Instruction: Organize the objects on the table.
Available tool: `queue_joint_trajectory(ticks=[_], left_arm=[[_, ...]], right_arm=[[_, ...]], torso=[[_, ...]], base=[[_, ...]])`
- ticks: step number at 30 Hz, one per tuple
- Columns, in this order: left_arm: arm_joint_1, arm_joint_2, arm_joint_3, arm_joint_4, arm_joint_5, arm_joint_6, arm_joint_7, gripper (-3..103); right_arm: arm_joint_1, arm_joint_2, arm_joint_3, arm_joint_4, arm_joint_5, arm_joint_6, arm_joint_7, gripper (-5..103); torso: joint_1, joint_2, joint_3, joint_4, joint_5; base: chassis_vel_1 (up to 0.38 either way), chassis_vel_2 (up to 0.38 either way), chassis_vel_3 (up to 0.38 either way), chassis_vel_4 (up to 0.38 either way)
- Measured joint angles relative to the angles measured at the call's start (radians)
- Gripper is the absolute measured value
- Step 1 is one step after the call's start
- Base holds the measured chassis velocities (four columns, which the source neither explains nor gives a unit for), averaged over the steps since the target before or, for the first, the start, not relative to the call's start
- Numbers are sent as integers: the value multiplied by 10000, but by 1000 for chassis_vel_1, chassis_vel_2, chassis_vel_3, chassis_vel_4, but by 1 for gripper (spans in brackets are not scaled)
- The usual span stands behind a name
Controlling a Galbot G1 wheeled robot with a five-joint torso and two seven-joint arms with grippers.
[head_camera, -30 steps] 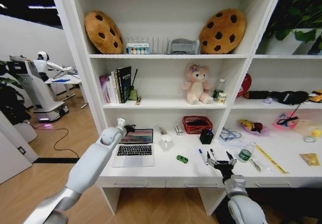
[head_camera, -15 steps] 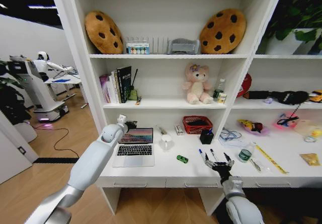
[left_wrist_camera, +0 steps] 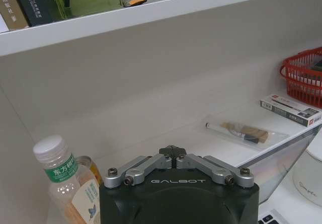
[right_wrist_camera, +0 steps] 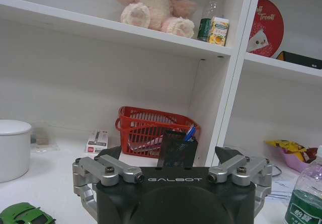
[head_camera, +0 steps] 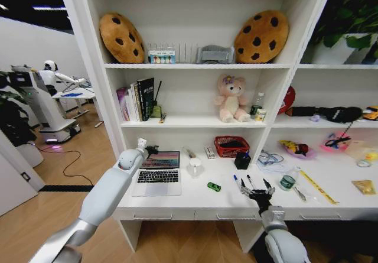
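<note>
From the head view, the right claw [head_camera: 257,188] hangs low over the front edge of the surface [head_camera: 177,201], with its fingers spread wide. The two white pens [head_camera: 244,183] lie just past it, toward the back wall, one close beside the other. Each pen's long side runs from the front edge toward the back, leaning a little to the left. The right claw is much nearer to them than the left claw [head_camera: 155,149], which sits far off at the back left corner of the silver laptop [head_camera: 157,173], and its fingers look pressed together. The tiny green car [head_camera: 214,187] rests near the front edge, between the laptop and the pens, to the left of the right claw. The little green-labelled bottle [head_camera: 287,182] stands just to the right of that claw. I think the pens are the easiest thing for the right claw to reach. In the left wrist view, the left claw [left_wrist_camera: 172,152] has its fingers closed tight on nothing, and the laptop lid [left_wrist_camera: 282,156] shows close beside it. In the right wrist view, the right claw [right_wrist_camera: 171,171] is open and holds nothing. The green car [right_wrist_camera: 22,216] sits off to one side on the surface, and the green-labelled bottle [right_wrist_camera: 308,199] sits on the other side.
</note>
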Motion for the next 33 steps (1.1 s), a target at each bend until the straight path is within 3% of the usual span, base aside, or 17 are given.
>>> queue_joint_trajectory(ticks=[10,18,27,33], left_arm=[[1361,543,-444,-1490,7,272,39,0],[4092,858,-1710,-3278,793,128,116,0],[6024,694,-2522,-3693,1898,-356,506,0],[6350,505,-2550,-3714,2102,-621,558,0]], right_arm=[[-97,-31,-90,-39,-130,-13,14,100],[20,14,-584,-176,-461,-1,61,100],[34,-66,-801,-104,-497,-87,136,100],[14,-85,-826,-5,-477,-145,187,100]], torso=[[0,0,1,1,-2],[0,0,0,2,-1],[-1,0,0,0,0],[-1,0,1,1,-1]], base=[[0,0,0,0],[0,0,0,0],[0,0,0,0],[0,0,0,0]])
